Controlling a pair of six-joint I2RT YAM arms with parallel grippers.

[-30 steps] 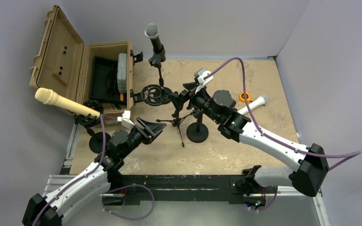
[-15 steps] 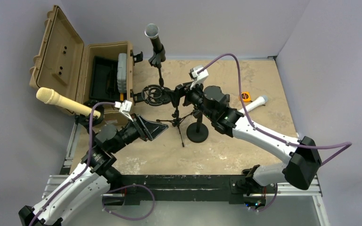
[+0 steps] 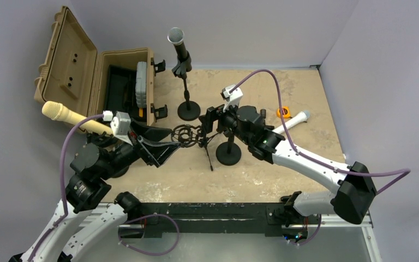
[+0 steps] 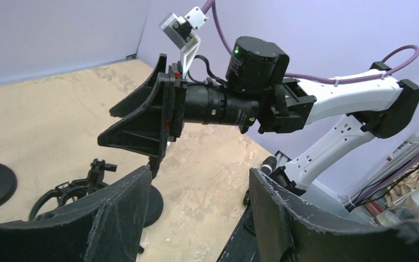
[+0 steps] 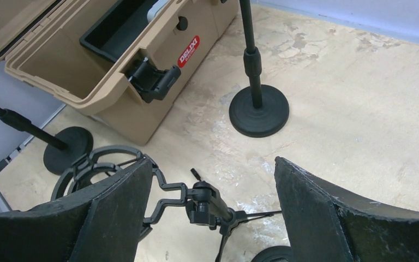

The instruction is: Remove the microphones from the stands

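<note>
Upper centre: black silver-headed microphone sitting on black round-base stand. left gripper, right gripper both gaping wide, flanking black ring shock mount mid-frame. Upper left: open tan case lying.

Shock mount blocks the gap between left hand and right hand.

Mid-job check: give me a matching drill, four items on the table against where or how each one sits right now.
1 beige microphone
2 silver-headed microphone
3 white microphone
4 tan case

A lid open
B lying on the table, right side
C upright on the back stand
D slanted, far left

Pairs: 1-D, 2-C, 3-B, 4-A
</note>
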